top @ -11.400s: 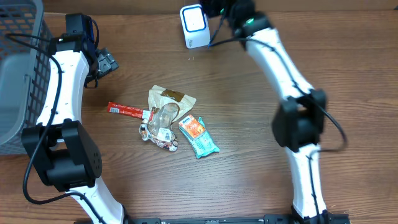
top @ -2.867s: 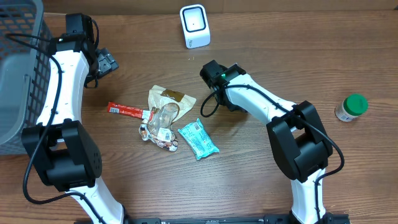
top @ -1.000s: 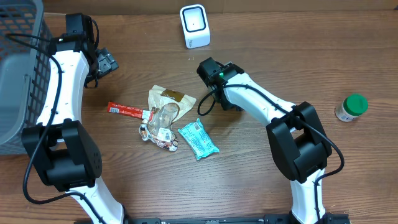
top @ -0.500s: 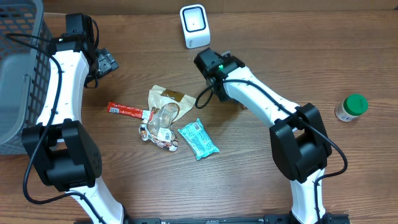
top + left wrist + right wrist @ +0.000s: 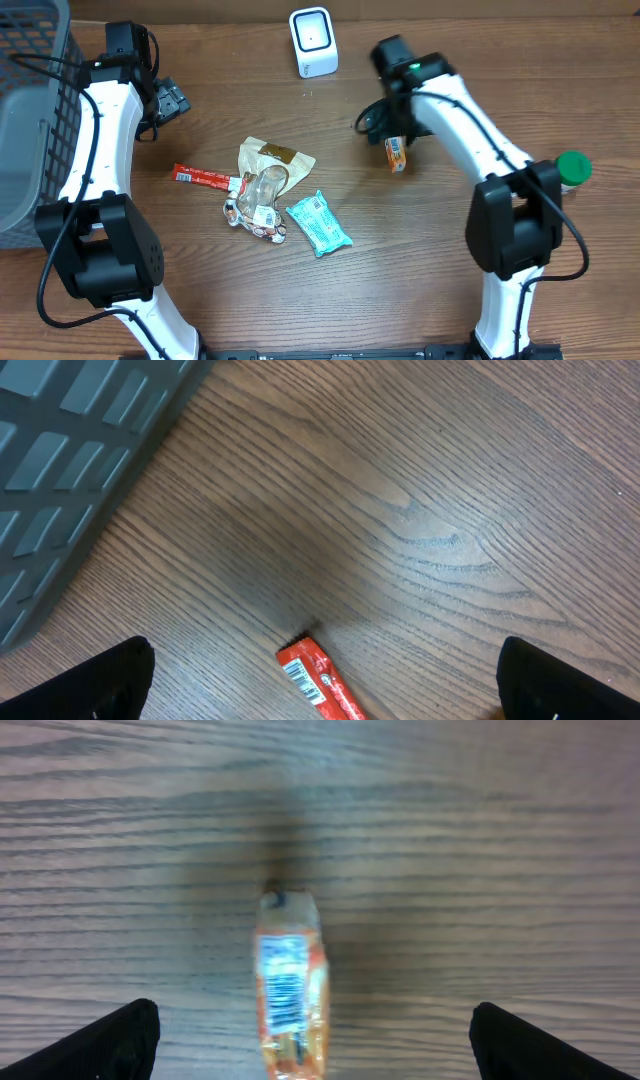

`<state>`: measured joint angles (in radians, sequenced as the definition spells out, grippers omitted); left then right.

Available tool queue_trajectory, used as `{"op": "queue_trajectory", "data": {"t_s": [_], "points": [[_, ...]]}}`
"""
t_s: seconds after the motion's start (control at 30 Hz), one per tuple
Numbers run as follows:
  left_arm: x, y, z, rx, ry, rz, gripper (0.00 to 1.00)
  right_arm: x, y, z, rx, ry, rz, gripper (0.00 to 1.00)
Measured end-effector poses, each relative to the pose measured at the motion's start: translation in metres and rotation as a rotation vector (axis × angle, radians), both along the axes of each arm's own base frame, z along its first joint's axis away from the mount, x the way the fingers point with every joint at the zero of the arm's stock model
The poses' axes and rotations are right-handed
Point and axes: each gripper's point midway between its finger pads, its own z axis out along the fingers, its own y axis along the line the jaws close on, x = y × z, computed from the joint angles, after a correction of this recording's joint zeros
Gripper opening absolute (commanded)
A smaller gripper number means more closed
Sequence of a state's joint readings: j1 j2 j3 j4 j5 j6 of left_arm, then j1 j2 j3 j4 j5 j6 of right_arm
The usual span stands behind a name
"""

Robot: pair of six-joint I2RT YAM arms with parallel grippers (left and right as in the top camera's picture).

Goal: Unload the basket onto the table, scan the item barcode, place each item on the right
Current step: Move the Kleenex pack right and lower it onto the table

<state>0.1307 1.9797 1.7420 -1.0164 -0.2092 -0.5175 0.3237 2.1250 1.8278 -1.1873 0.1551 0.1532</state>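
An orange snack packet (image 5: 396, 153) lies flat on the wooden table, to the right of and nearer than the white barcode scanner (image 5: 313, 42). In the right wrist view the packet (image 5: 290, 990) is blurred, with its barcode facing up. My right gripper (image 5: 392, 135) hovers over it, open wide, and the packet lies on the table below the two fingers without touching either. My left gripper (image 5: 170, 103) is open at the far left. In its wrist view the barcode end of a red bar (image 5: 318, 678) lies below the gripper (image 5: 325, 690).
A pile of wrapped items (image 5: 265, 190), the red bar (image 5: 205, 178) and a teal packet (image 5: 320, 222) sit mid-table. A grey basket (image 5: 30, 100) stands at the left edge. A green-capped bottle (image 5: 565, 172) stands at the right, beside the right arm.
My right arm swung from the back of the table forward and down to the right of the pile. Its jaws opened and the orange packet now lies on the table. The left arm has not moved.
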Motion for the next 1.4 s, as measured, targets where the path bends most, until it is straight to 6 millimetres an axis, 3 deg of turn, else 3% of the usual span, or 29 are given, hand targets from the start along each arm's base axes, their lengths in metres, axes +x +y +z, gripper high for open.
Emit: {"op": "queue_trajectory", "data": {"t_s": [0.13,0.33,0.5,0.67,0.97,1.1,1.4], "points": [[0.0,0.0,0.0,0.0,0.0,0.0,0.99,0.001,-0.009,-0.002,0.123,0.039,-0.053,0.95],[0.0,0.0,0.0,0.0,0.0,0.0,1.0,-0.007,0.004,-0.011,0.21,0.081,-0.049,0.88],[0.0,0.0,0.0,0.0,0.0,0.0,1.0,-0.008,0.012,-0.017,0.209,0.074,-0.027,0.88],[0.0,0.0,0.0,0.0,0.0,0.0,1.0,-0.007,0.014,-0.025,0.201,0.06,-0.021,0.79],[0.0,0.0,0.0,0.0,0.0,0.0,1.0,-0.006,0.012,-0.044,0.194,0.042,-0.02,0.74],[0.0,0.0,0.0,0.0,0.0,0.0,1.0,-0.01,0.011,-0.049,0.192,0.051,-0.021,0.67],[0.0,0.0,0.0,0.0,0.0,0.0,1.0,-0.01,0.011,-0.052,0.192,0.049,-0.021,0.67]]}}
